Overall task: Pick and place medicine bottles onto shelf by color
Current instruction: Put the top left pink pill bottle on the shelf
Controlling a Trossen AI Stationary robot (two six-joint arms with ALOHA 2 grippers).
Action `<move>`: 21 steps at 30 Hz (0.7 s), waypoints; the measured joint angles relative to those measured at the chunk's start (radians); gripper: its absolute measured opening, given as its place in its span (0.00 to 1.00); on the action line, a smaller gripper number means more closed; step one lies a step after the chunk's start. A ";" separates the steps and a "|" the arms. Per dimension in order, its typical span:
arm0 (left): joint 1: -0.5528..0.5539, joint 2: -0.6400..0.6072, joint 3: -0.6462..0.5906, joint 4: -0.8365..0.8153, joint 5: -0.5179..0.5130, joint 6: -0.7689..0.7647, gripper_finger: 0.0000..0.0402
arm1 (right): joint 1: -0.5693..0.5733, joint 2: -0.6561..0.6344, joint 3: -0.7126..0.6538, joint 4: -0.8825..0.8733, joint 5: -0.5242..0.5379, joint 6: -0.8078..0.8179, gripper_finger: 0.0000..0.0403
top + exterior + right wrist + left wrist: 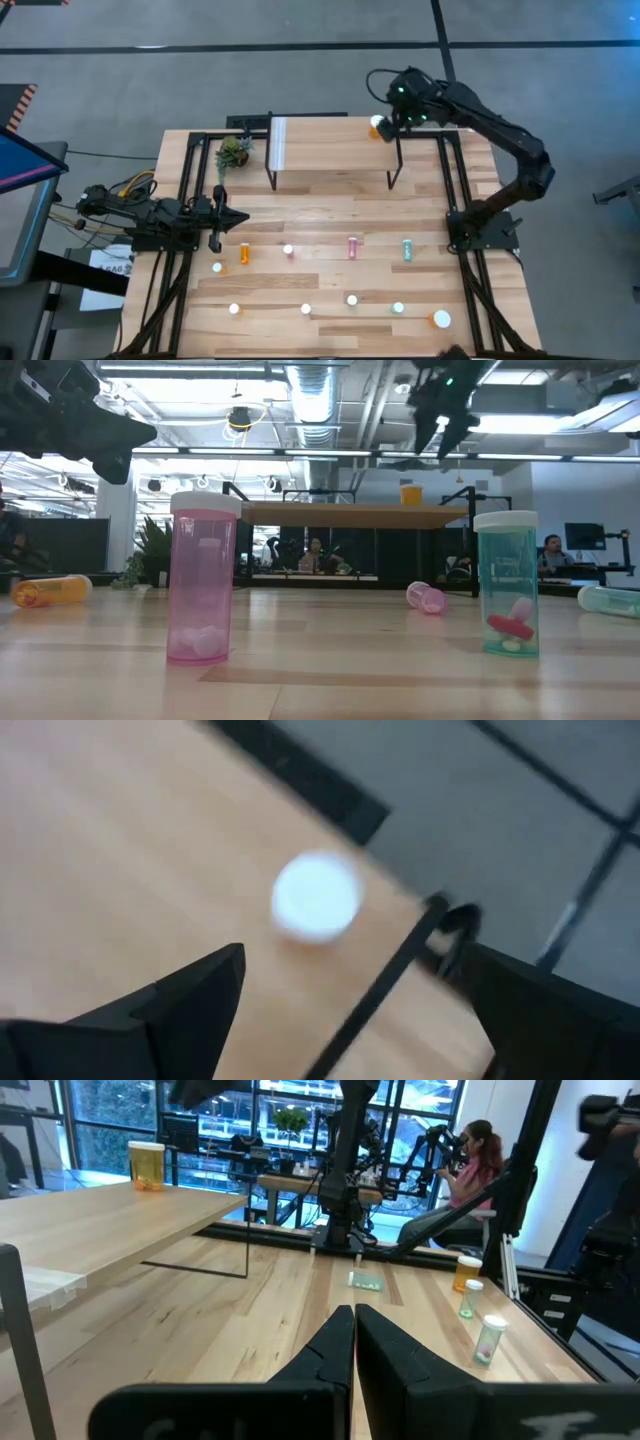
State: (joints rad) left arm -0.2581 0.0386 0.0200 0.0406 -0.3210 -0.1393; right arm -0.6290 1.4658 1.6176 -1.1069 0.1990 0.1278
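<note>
The shelf (330, 150) stands at the table's far middle, with its pale strip (279, 143) at its left end. One orange bottle (377, 127) stands upright on the shelf's far right corner; it also shows in the low view (411, 493) and the left wrist view (146, 1165). My right gripper (398, 117) hangs above this bottle, open and empty, and the bottle's white cap (317, 896) shows below it, apart from the fingers. My left gripper (240, 218) is shut and empty above the table's left side. Several bottles stand or lie on the tabletop nearer the front.
On the table an orange (245, 252), a pink (352, 247) and a teal bottle (407, 249) lie on their sides. Others stand upright, among them a larger orange one (440, 320) at the near right. A small plant (234, 152) stands left of the shelf. People sit beyond the table (315, 550).
</note>
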 joint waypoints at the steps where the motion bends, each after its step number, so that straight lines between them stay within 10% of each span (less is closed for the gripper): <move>1: 0.000 0.000 0.000 0.000 0.000 0.000 0.00 | 0.016 -0.020 -0.004 -0.035 -0.033 -0.002 0.97; 7: 0.000 0.000 0.000 0.000 0.000 0.000 0.00 | 0.253 -0.147 -0.064 -0.195 -0.119 0.076 0.97; 21: 0.000 0.000 0.000 0.000 0.000 0.000 0.00 | 1.161 -0.380 -0.362 -0.022 0.257 0.645 0.97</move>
State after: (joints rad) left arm -0.2584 0.0385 0.0200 0.0406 -0.3210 -0.1391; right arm 0.5319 1.0854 1.2554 -1.1291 0.4564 0.7730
